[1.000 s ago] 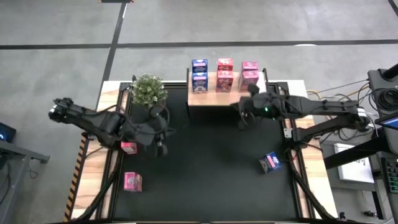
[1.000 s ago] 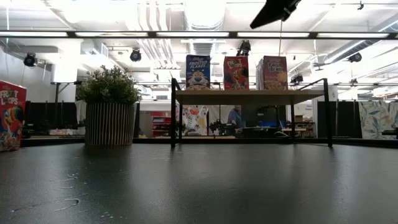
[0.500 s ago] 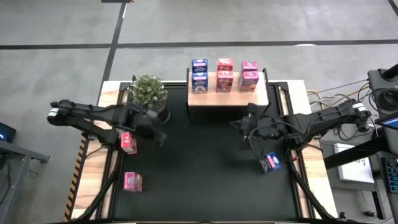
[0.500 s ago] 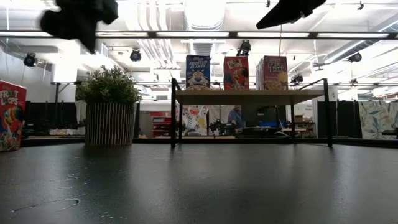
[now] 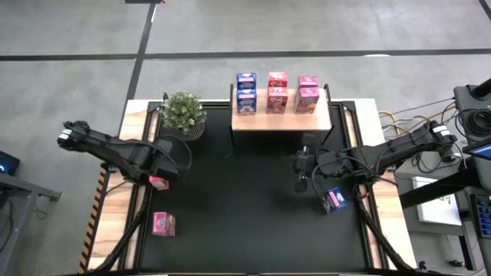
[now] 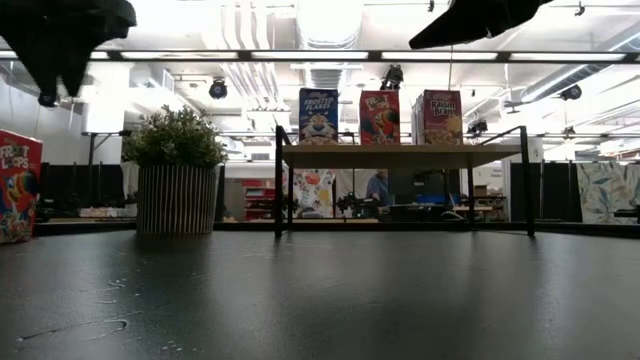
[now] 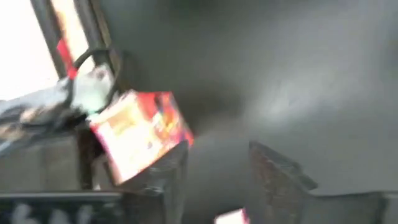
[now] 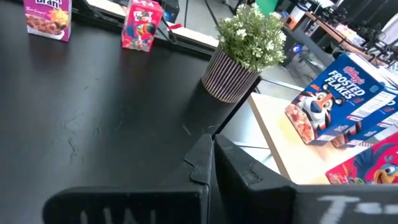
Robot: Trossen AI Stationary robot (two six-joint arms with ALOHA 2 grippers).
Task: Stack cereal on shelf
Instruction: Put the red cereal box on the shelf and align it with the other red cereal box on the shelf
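Left gripper (image 7: 214, 180) (fingers apart) over red box (image 7: 140, 134)

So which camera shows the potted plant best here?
The low view: the potted plant stands whole and unblocked, side-on, left of the shelf. The high view shows its leafy top and part of the pot. The right wrist view shows it tilted; the left wrist view misses it.

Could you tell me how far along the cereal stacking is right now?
Done: about six boxes on the shelf. In hand: nothing; the left gripper, fingers apart, hovers by a pink box; the right gripper is shut, empty. Left: that box, another pink box and a blue box.
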